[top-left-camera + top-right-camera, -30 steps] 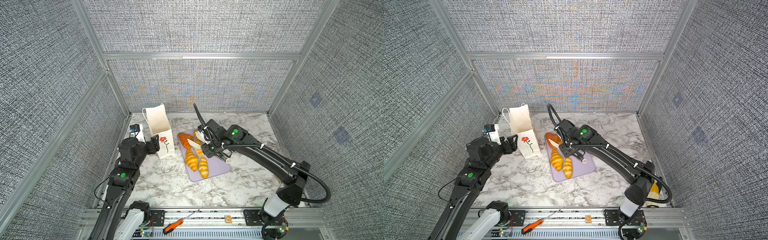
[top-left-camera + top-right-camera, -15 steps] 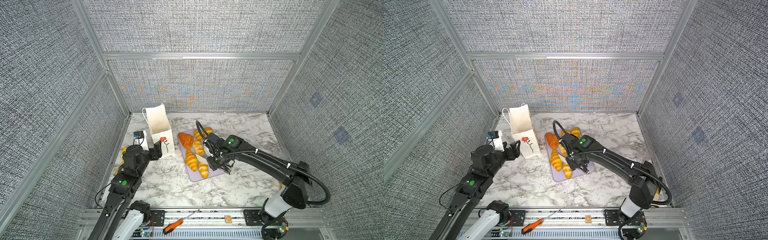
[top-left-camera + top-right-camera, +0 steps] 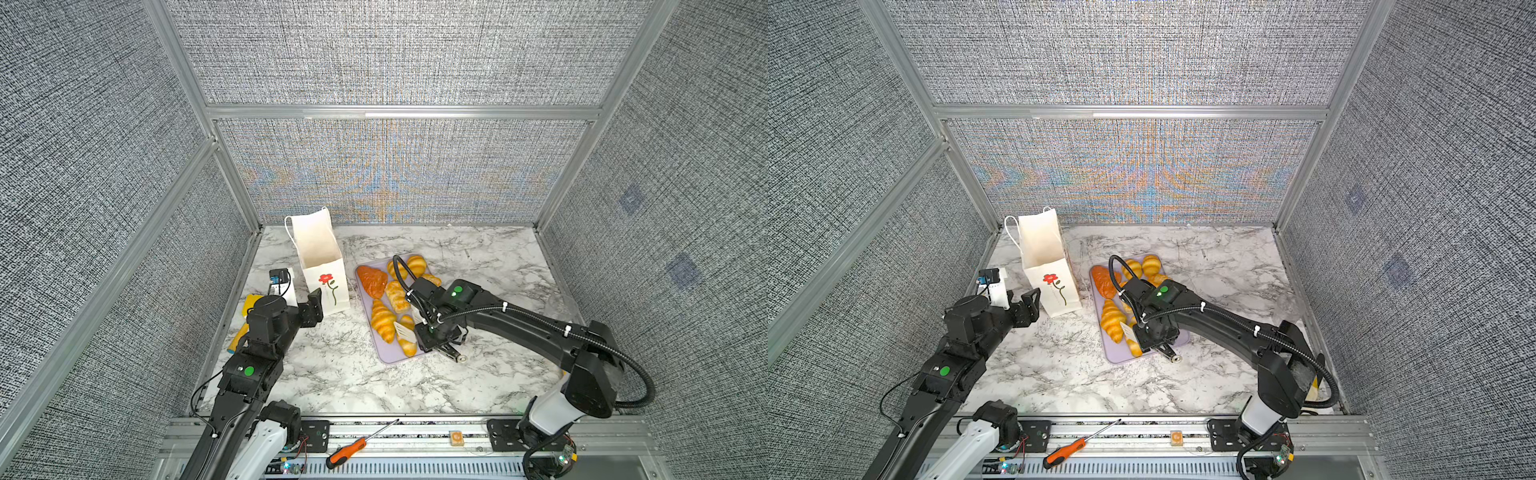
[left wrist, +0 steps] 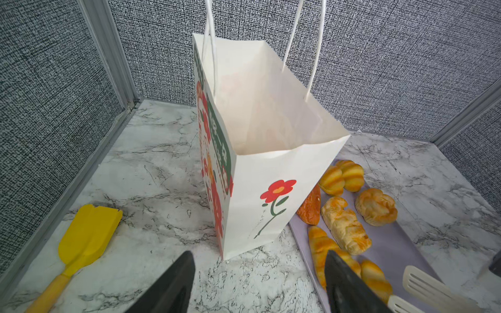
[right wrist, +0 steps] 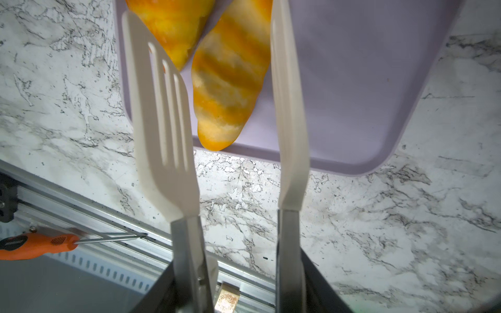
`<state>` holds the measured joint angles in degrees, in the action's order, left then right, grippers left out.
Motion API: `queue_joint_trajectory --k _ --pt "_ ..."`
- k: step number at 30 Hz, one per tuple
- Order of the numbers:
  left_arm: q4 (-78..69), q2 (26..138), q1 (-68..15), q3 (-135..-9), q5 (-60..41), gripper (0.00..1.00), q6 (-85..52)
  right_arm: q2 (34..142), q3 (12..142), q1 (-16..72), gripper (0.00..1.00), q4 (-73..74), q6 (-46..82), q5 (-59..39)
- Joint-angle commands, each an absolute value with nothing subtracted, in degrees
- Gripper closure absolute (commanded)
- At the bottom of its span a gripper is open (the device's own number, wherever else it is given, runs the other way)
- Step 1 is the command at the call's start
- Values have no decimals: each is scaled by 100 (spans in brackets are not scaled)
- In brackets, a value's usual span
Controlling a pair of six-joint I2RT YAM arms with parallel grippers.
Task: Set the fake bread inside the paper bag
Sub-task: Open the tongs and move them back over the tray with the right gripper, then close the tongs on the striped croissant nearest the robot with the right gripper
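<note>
White silicone tongs [image 5: 162, 108] sat clamped in my right gripper [image 5: 238, 298], their two paddles spread on either side of a striped roll [image 5: 227, 81] without pinching it. That roll lay at the near end of the lavender tray [image 5: 366, 81], touching a croissant [image 5: 179, 24] beside it. The rest of the fake bread [image 3: 395, 293] lay further up the same tray, and I could see none of it in the paper bag [image 4: 249, 173]. The bag stood upright and open just beside the tray. My left gripper [image 4: 259, 260] hovered before its front face with jaws spread, not touching the paper.

I judged three risks. The roll looked glossy and tapered, so a squeeze near its tip could squirt it over the tray's edge onto the marble. The slotted paddle overlapped the neighbouring croissant in my wrist view, so closing might drag that one along. And the bag looked light and stood unheld, so a tong arm brushing its rim or cord handles could tip it.
</note>
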<state>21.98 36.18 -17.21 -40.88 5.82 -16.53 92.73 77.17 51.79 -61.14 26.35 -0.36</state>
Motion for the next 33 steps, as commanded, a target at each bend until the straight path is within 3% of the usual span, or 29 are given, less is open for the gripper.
queue_joint_trajectory --k 1,20,33 --pt "2138 3590 -1723 -4079 571 23 -1605 9315 7705 5213 46 -6231 2874 -147" --pt "2244 3428 -1723 -4017 624 23 -1582 9829 7919 5388 47 -6943 2877 249" --pt "2250 3454 -1723 -4017 593 23 -1626 9367 7649 4934 48 -7024 2420 277"
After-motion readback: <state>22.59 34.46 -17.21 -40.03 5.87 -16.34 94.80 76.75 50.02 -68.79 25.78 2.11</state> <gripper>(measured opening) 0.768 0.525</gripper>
